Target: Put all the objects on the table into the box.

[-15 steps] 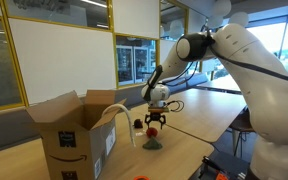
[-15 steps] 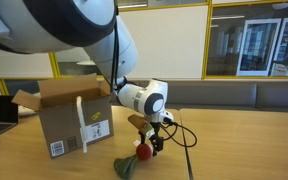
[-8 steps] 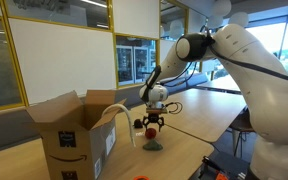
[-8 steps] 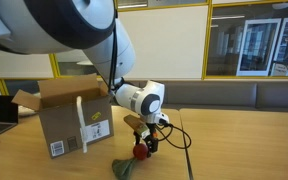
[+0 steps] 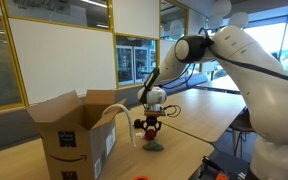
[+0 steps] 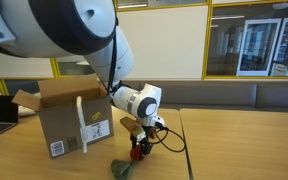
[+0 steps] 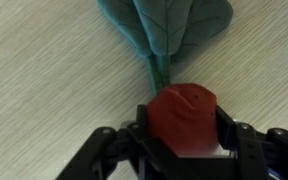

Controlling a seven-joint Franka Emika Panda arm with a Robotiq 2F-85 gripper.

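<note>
Claw (image 7: pixel 184 122) fingers stand on either side of the small red piece (image 7: pixel 182 106), which fills the gap between them in the wrist view, though whether it is pinched yet, and how firmly, I cannot tell. It sits low over the worktop (image 5: pixel 189 128), just right of the box (image 5: pixel 69 135) in both exterior views. A short stem runs from the red piece to broad green leaves (image 7: pixel 169 25) lying flat on the wood on its near side. It looks like a little artificial flower or fruit: very light and probably soft, with limp leaves that would dangle and drag rather than hold their shape. The rounded red head seems the right place to hold it, being the only firm bulk. The stem is thin and the leaves would fold or slip out. A gentle squeeze across the head's widest part should do, as the piece looks squashable but hardly fragile. The white tube (image 5: pixel 121 113) arches out of the box and down to the worktop, long and bendy, likely to spring about when moved. The brown cardboard carries a black smile-arrow mark (image 5: pixel 68 151) on the near side. In an exterior view there is also a white label (image 6: pixel 96 130), whose printing is too small for me to read.
</note>
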